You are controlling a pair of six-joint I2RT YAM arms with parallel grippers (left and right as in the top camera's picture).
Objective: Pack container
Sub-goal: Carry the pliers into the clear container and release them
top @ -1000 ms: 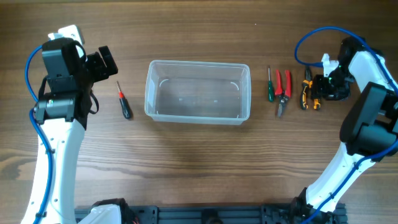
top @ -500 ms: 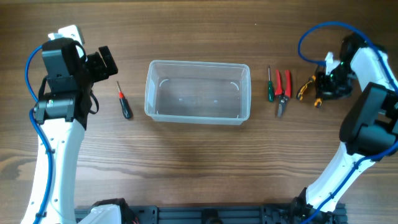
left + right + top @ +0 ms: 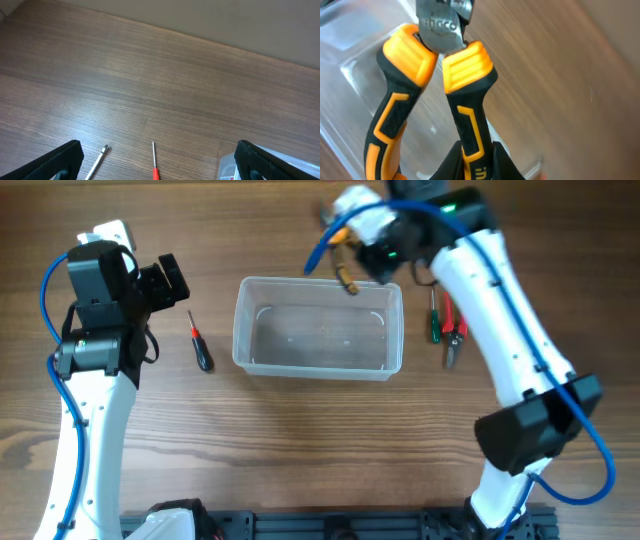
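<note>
The right gripper (image 3: 476,162) pinches the pliers (image 3: 452,85) over the far rim of the container (image 3: 318,372); it should move inward, lower, then release; the left gripper (image 3: 160,162) hangs spread

Container (image 3: 318,370): one was there.
Screwdrivers: two, a red-black screwdriver (image 3: 201,348) and a green screwdriver (image 3: 435,330).
Pliers: two, red pliers (image 3: 450,345) and orange pliers (image 3: 465,75).

Between our left fingers (image 3: 57,162) the red screwdriver (image 3: 154,159) runs off the bottom edge; the pliers (image 3: 465,95) have one handle between our right fingers (image 3: 502,162), handles cropped below.
</note>
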